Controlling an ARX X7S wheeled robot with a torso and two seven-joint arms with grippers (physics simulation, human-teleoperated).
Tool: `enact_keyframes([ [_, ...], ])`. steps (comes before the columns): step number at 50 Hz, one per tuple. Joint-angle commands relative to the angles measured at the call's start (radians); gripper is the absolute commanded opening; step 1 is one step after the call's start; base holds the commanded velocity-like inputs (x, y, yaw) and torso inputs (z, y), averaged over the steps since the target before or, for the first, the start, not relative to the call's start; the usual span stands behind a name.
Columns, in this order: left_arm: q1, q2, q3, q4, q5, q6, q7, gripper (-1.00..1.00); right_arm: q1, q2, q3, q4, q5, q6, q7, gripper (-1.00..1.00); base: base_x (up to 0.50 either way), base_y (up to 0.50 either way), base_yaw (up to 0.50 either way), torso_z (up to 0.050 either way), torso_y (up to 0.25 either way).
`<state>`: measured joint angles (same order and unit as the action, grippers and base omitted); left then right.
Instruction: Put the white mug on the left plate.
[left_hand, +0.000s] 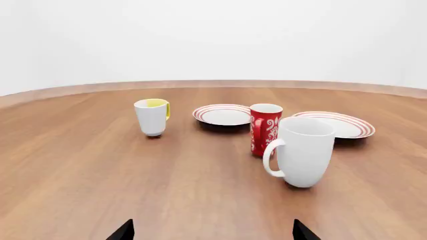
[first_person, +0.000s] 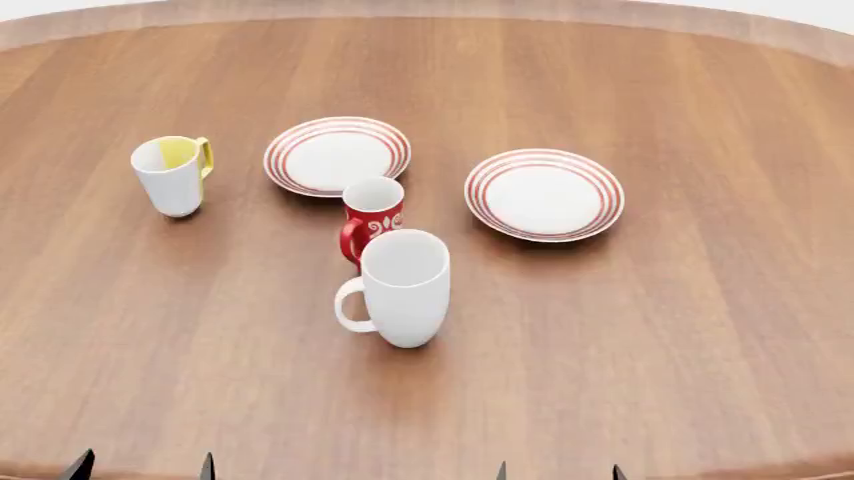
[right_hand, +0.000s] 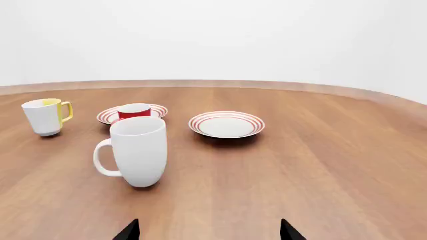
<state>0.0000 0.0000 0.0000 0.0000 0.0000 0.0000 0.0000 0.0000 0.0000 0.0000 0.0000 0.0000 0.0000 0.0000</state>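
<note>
The tall white mug (first_person: 402, 287) stands upright mid-table, handle to its left; it also shows in the left wrist view (left_hand: 303, 150) and the right wrist view (right_hand: 137, 151). The left plate (first_person: 336, 155), white with red rings, lies behind it, also in the left wrist view (left_hand: 222, 114) and partly hidden in the right wrist view (right_hand: 107, 115). My left gripper (first_person: 142, 468) is open and empty at the near edge, its fingertips (left_hand: 123, 232) wide apart. My right gripper (first_person: 558, 472) is open and empty too, its fingertips (right_hand: 288, 232) well short of the mug.
A small red mug with white swirls (first_person: 371, 217) stands just behind the white mug, between it and the left plate. A white mug with yellow inside (first_person: 172, 175) stands far left. The second ringed plate (first_person: 545, 194) lies right. The wooden table (first_person: 667, 330) ends at a curved far rim.
</note>
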Motion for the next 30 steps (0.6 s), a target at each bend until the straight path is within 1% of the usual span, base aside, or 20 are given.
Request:
enact_keyframes([
  [1, -0.006, -0.016, 0.009, -0.005, -0.025, 0.0, -0.019, 1.0, 0.001, 0.015, -0.022, -0.01, 0.011, 0.024, 0.024, 1.0, 0.0, 0.0, 0.0, 0.0, 0.0],
  [5, 0.003, -0.035, 0.021, 0.034, -0.04, -0.02, -0.038, 1.0, -0.007, 0.029, -0.046, -0.034, 0.007, 0.056, 0.055, 1.0, 0.0, 0.0, 0.0, 0.0, 0.0],
  [9, 0.033, -0.053, 0.036, 0.15, -0.056, -0.075, -0.035, 1.0, -0.017, 0.041, -0.053, -0.111, 0.0, 0.1, 0.088, 1.0, 0.0, 0.0, 0.0, 0.0, 0.0],
  [11, 0.039, -0.058, 0.038, 0.221, -0.071, -0.112, -0.036, 1.0, -0.02, 0.047, -0.06, -0.2, -0.005, 0.154, 0.097, 1.0, 0.0, 0.0, 0.0, 0.0, 0.0],
  [12, 0.05, -0.062, 0.036, 0.299, -0.098, -0.15, -0.03, 1.0, -0.025, 0.053, -0.072, -0.285, -0.015, 0.193, 0.097, 1.0, 0.0, 0.0, 0.0, 0.0, 0.0],
  [16, 0.055, -0.073, 0.029, 0.423, -0.13, -0.214, -0.041, 1.0, -0.022, 0.063, -0.079, -0.449, -0.029, 0.28, 0.115, 1.0, 0.0, 0.0, 0.0, 0.0, 0.0],
  [18, 0.052, -0.078, 0.029, 0.451, -0.129, -0.235, -0.052, 1.0, -0.019, 0.068, -0.085, -0.497, -0.034, 0.31, 0.119, 1.0, 0.0, 0.0, 0.0, 0.0, 0.0],
  [19, 0.054, -0.08, 0.021, 0.497, -0.147, -0.25, -0.055, 1.0, -0.015, 0.066, -0.091, -0.581, -0.042, 0.364, 0.124, 1.0, 0.0, 0.0, 0.0, 0.0, 0.0],
  [23, 0.056, -0.091, 0.007, 0.648, -0.179, -0.323, -0.076, 1.0, 0.001, 0.078, -0.107, -0.708, -0.079, 0.429, 0.141, 1.0, 0.0, 0.0, 0.0, 0.0, 0.0],
  [25, 0.054, -0.095, 0.006, 0.688, -0.188, -0.35, -0.086, 1.0, 0.008, 0.081, -0.114, -0.741, -0.089, 0.452, 0.146, 1.0, 0.0, 0.0, 0.0, 0.0, 0.0],
  [28, 0.052, -0.102, -0.002, 0.765, -0.207, -0.391, -0.1, 1.0, 0.036, 0.079, -0.132, -0.841, -0.114, 0.535, 0.155, 1.0, 0.0, 0.0, 0.0, 0.0, 0.0],
  [30, 0.049, -0.104, -0.009, 0.791, -0.225, -0.406, -0.105, 1.0, 0.047, 0.082, -0.145, -0.87, -0.131, 0.566, 0.161, 1.0, 0.0, 0.0, 0.0, 0.0, 0.0],
])
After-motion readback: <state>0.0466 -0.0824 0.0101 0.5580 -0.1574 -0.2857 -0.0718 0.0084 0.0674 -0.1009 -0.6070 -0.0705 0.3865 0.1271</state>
